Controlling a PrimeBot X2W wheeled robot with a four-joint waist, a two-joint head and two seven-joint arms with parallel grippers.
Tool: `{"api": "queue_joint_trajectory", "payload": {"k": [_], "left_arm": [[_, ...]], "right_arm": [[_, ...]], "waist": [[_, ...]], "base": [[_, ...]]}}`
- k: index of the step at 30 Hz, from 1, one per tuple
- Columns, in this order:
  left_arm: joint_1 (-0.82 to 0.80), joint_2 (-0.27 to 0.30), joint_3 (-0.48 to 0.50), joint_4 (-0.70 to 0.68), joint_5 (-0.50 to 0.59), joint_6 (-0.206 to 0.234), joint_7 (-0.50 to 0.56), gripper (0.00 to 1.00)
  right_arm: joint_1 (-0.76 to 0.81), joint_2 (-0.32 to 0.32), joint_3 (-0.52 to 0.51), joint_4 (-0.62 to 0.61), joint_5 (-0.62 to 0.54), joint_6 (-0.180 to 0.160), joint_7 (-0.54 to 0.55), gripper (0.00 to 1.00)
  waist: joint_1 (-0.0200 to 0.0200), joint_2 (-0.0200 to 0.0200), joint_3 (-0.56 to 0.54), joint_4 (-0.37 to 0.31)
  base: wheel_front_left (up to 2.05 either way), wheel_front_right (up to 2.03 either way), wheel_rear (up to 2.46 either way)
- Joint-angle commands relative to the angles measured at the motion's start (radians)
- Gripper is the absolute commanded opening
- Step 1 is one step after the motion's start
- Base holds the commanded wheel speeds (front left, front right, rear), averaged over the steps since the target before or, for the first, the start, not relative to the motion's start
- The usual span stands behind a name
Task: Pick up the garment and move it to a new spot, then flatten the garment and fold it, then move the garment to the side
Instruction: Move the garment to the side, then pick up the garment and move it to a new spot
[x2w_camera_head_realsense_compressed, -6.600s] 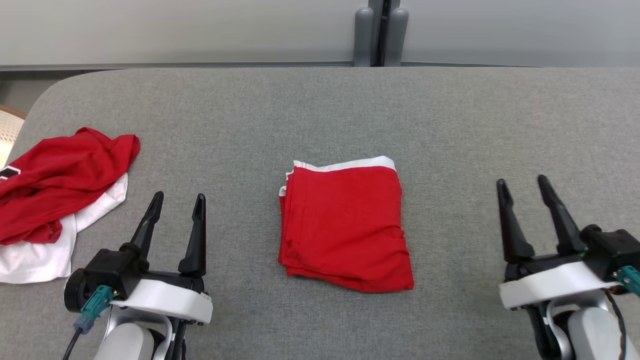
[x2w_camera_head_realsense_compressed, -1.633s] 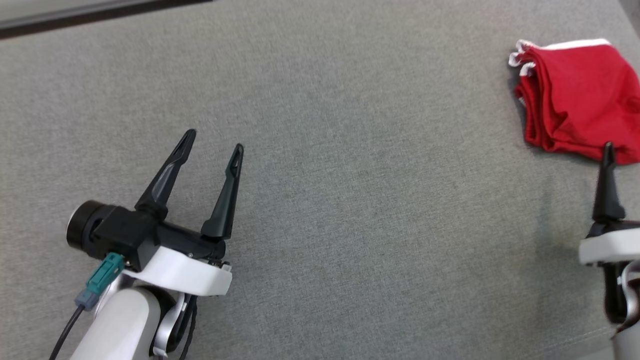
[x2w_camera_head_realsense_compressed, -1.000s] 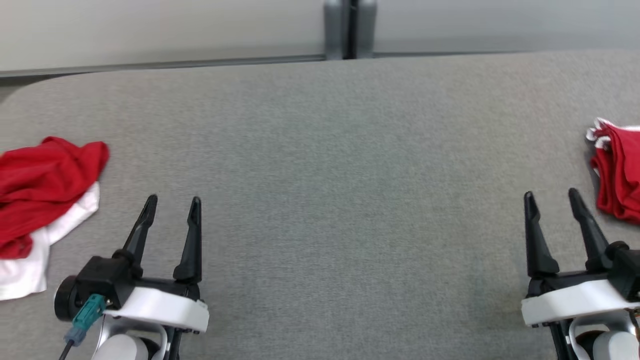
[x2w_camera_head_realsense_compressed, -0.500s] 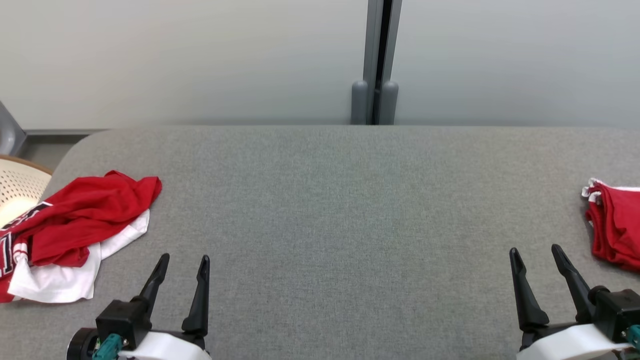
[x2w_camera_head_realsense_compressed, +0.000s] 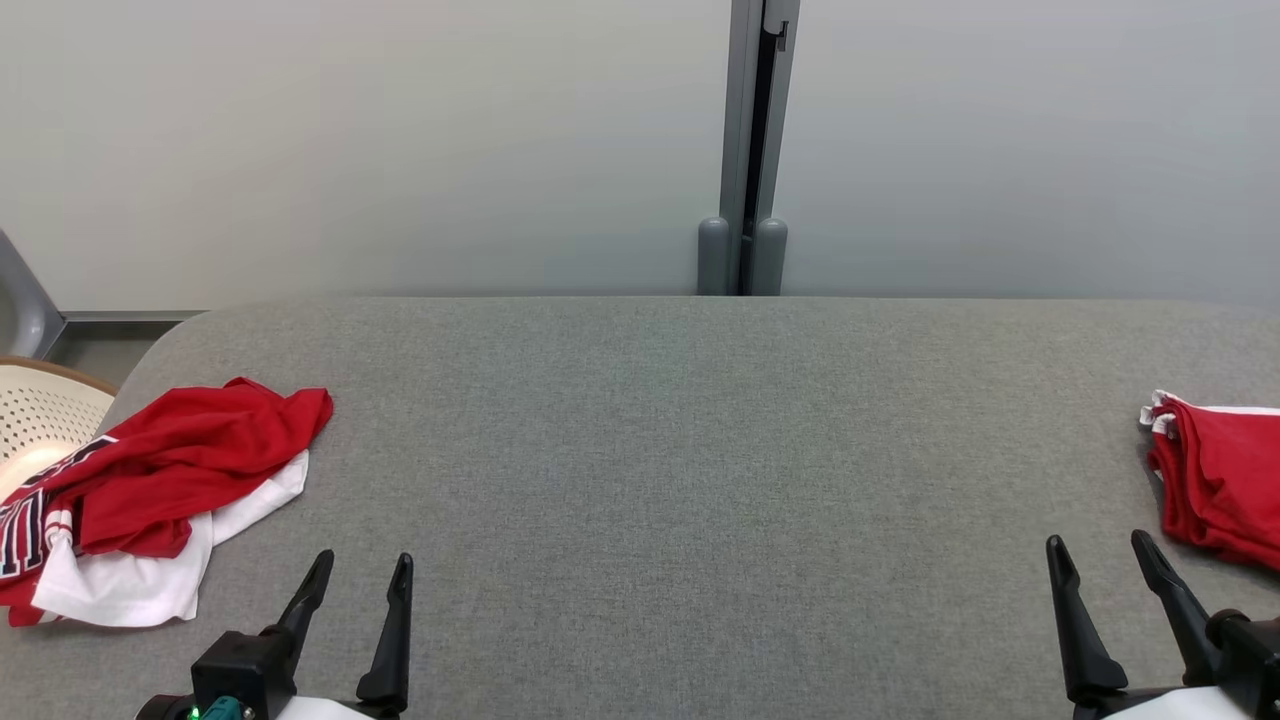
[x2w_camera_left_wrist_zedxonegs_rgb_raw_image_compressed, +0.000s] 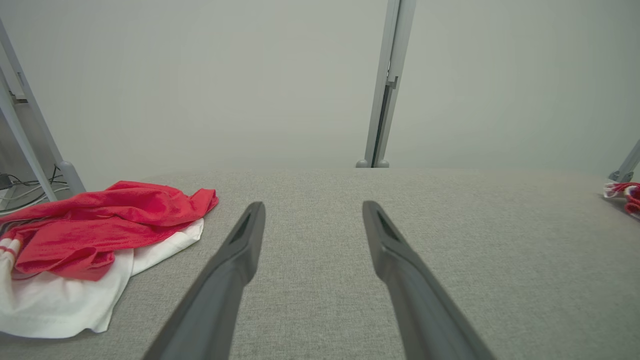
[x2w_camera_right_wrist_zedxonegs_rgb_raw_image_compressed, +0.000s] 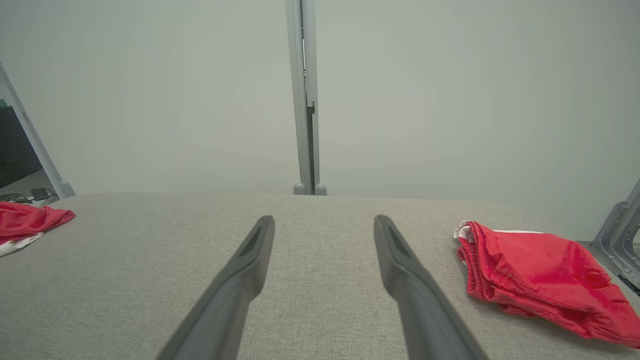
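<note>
You are looking at the folded red garment lying flat at the far right end of the grey table, white trim showing along its far edge, free of both grippers. Near it, toward the middle, your right gripper is pointing away from the robot with its two dark fingers spread wide, gripping nothing. Across a broad stretch of grey cloth, your left gripper is sitting at the near left, its fingers likewise parted and holding nothing. Past it, a crumpled red and white pile is resting on the table's left end, well apart from the folded piece, and a cream perforated basket is peeking in beyond that corner. A grey post is standing against the pale wall behind the table.
</note>
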Motion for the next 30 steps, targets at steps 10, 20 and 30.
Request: {"api": "queue_joint_trajectory", "payload": {"k": [10, 20, 30], "left_arm": [[-0.02, 0.005, -0.007, 0.005, -0.003, 0.01, 0.004, 1.0], [-0.053, 0.008, -0.008, 0.011, -0.001, 0.013, -0.002, 1.0], [-0.114, 0.0, 0.012, 0.021, -0.01, 0.009, -0.039, 1.0]], "right_arm": [[0.01, 0.005, -0.01, -0.015, -0.001, 0.0, 0.001, 1.0], [0.013, 0.009, -0.019, -0.028, -0.001, 0.0, -0.001, 1.0], [0.013, 0.014, -0.033, -0.059, 0.001, 0.0, 0.003, 1.0]], "waist": [[0.0, -0.0001, -0.003, -0.005], [0.0, -0.0001, 0.003, 0.029], [0.0, -0.0001, 0.008, 0.195]], "base": [[0.0, 0.0, 0.0], [0.0, 0.0, 0.0], [0.0, 0.0, 0.0]]}}
